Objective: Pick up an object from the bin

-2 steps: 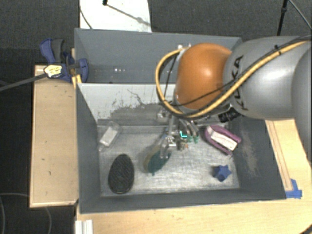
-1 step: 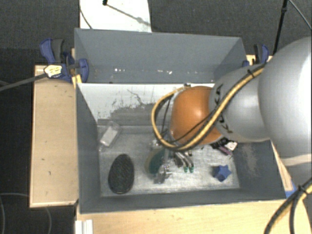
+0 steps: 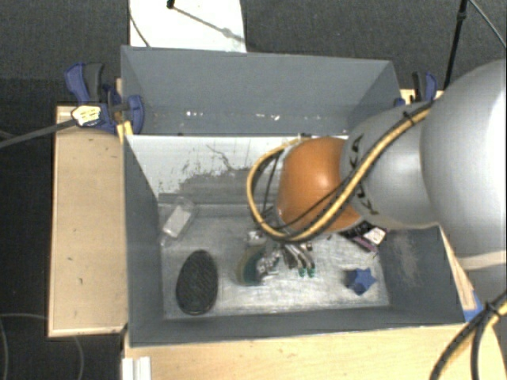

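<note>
My gripper (image 3: 272,260) hangs low over the bin's floor, near the front and around the middle, under the orange wrist cover. It is right at a small dark green round thing (image 3: 250,271), which lies at its left side and is partly hidden by it. I cannot tell whether that thing is gripped. Just right of the gripper lie short thin pieces with green tips (image 3: 306,271).
A black oval brush-like thing (image 3: 196,282) lies at the front left. A clear plastic piece (image 3: 176,218) rests by the left wall. A small blue thing (image 3: 360,281) is at the front right, and a black, purple and white item (image 3: 367,235) sits under the arm.
</note>
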`<control>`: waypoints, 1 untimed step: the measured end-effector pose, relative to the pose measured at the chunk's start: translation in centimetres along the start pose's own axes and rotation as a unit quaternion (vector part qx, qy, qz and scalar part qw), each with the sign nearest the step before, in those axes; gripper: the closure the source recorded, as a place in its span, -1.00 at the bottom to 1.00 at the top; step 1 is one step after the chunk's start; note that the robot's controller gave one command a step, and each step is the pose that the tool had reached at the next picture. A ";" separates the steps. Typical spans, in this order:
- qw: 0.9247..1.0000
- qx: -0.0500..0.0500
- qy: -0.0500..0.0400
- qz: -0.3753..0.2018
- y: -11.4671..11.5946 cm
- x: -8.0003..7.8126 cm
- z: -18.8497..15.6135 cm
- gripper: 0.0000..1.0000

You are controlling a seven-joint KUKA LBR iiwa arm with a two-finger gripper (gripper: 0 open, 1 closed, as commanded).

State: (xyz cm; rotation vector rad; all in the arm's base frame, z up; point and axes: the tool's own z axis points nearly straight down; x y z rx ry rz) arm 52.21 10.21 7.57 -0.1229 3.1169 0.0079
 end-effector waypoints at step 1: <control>0.992 0.000 0.006 -0.128 1.7 -3.7 -18.8 1.00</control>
